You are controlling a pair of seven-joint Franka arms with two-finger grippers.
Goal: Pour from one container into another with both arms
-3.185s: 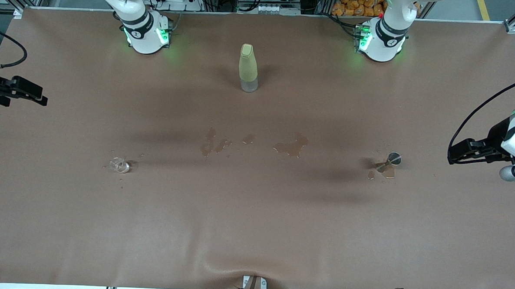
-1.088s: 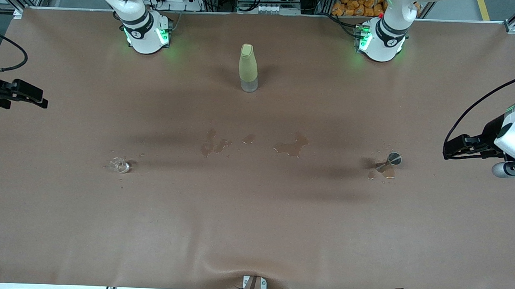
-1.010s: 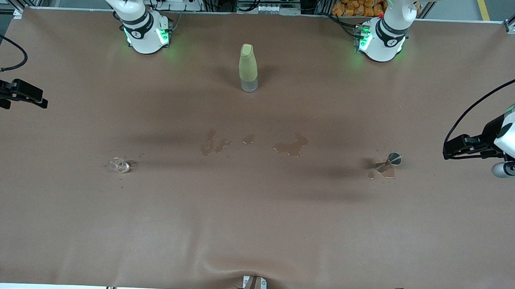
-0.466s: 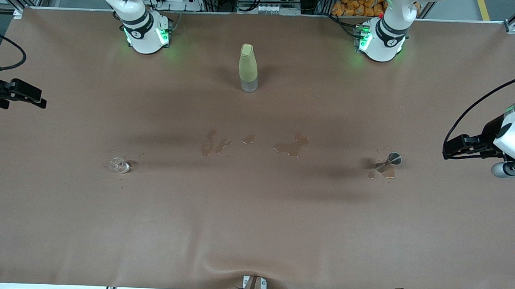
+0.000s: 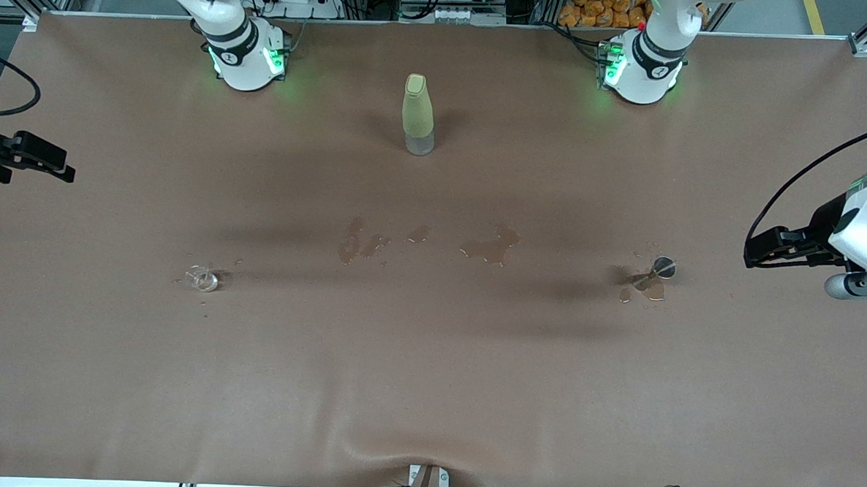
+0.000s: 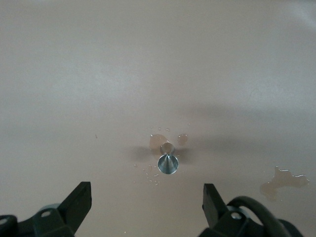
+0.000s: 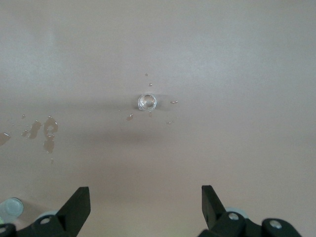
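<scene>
The squat clear cup (image 5: 201, 279) (image 7: 147, 102) stands on the brown table toward the right arm's end, ringed by small drops. The stemmed greyish glass (image 5: 663, 267) (image 6: 167, 164) stands toward the left arm's end beside a small puddle. My right gripper (image 5: 60, 171) (image 7: 145, 205) hangs open over the table's edge at the right arm's end, well apart from the cup. My left gripper (image 5: 753, 256) (image 6: 147, 203) hangs open over the left arm's end, a short way from the stemmed glass. Neither holds anything.
A tall pale yellow-green bottle (image 5: 417, 115) stands between the two arm bases (image 5: 245, 56) (image 5: 640, 69). Wet patches (image 5: 490, 247) (image 5: 360, 242) lie on the cloth mid-table, nearer to the front camera than the bottle.
Left gripper has crept slightly toward the stemmed glass; right gripper has hardly moved. Cup, glass and bottle have not moved.
</scene>
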